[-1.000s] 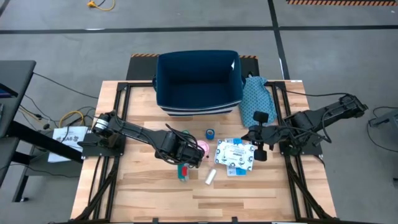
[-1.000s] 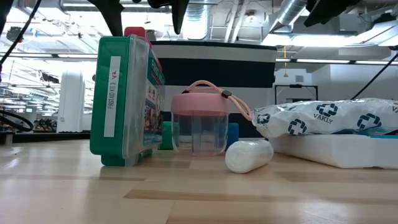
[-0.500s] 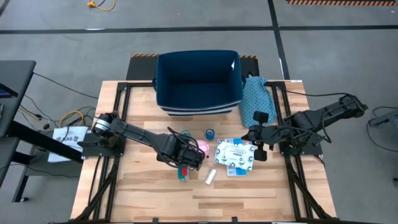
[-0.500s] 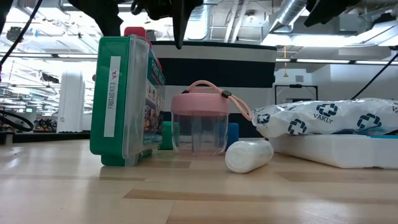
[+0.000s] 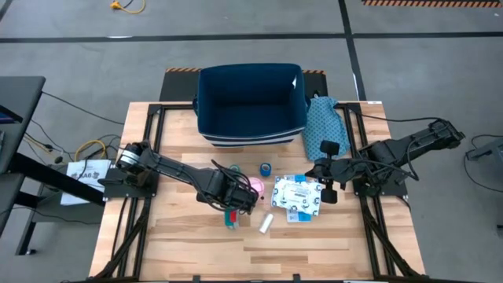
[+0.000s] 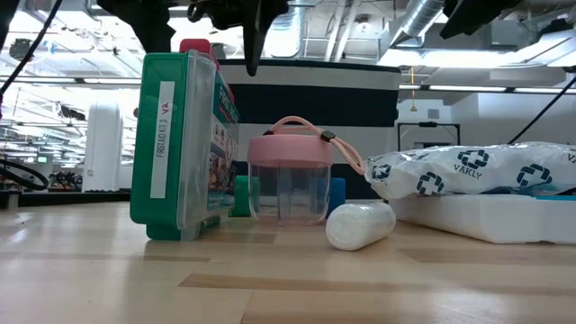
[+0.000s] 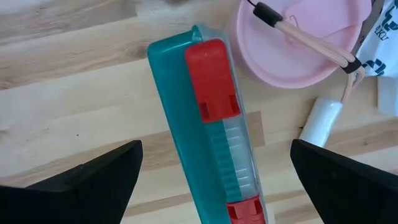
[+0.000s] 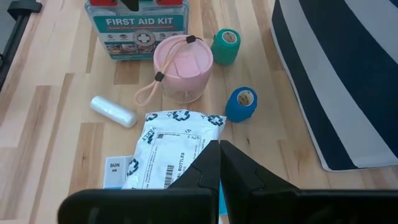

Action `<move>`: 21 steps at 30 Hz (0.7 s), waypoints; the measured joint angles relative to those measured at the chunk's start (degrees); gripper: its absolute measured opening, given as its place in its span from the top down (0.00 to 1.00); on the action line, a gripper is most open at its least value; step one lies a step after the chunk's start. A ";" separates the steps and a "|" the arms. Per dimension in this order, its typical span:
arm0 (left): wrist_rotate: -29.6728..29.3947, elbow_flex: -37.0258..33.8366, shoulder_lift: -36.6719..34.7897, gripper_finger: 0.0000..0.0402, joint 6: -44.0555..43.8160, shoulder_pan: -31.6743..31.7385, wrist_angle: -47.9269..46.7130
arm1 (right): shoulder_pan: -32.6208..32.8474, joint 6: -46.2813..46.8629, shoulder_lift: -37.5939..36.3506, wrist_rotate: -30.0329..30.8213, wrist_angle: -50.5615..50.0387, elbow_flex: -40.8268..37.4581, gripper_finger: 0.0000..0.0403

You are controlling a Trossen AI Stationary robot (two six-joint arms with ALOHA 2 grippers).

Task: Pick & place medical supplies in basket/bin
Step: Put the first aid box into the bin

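The left gripper (image 5: pixel 233 206) hangs over the middle of the table (image 5: pixel 181 244), right above the first aid kit (image 7: pixel 214 137). Its two fingers (image 7: pixel 87 180) are spread wide, one on each side of the kit, and they hold nothing. The kit is a green box with red clips. It stands on its thin edge on the wood, a bit nearer the front edge of the table than most of the other things.

Just beside the kit stands the pink cup (image 6: pixel 288 180), with a pink lid and a pink loop strap. A green tape roll (image 8: pixel 225 45) sits just behind the cup, toward the back edge. A blue tape roll (image 5: pixel 266 169) sits near it, a little more to the right. A small white roll (image 6: pixel 360 225) lies on its side in front of the cup, toward the front edge.

Next come the white and blue packets (image 5: pixel 297 196), lying flat in a pile right of the middle.

The big dark blue bin (image 5: pixel 250 102) stands at the back edge of the table, in the middle. It has white stripes low down. No supplies can be seen inside it.

A light blue dotted cloth (image 5: pixel 324 126) lies just right of the bin.

The right gripper (image 5: pixel 327 174) waits just beside the packets, toward the right edge of the table. Its fingers (image 8: pixel 211 168) are pressed together and hold nothing.
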 joint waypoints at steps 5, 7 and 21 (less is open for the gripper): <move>0.77 -0.02 0.94 0.00 0.47 0.04 0.28 | 0.00 0.00 0.00 0.00 0.00 0.00 1.00; 1.49 0.06 2.01 0.00 1.11 0.06 1.25 | 0.00 0.01 -0.01 0.00 0.00 0.00 1.00; 5.51 0.04 7.83 0.00 3.76 0.03 4.12 | 0.00 0.87 -0.02 -0.22 -0.04 0.00 1.00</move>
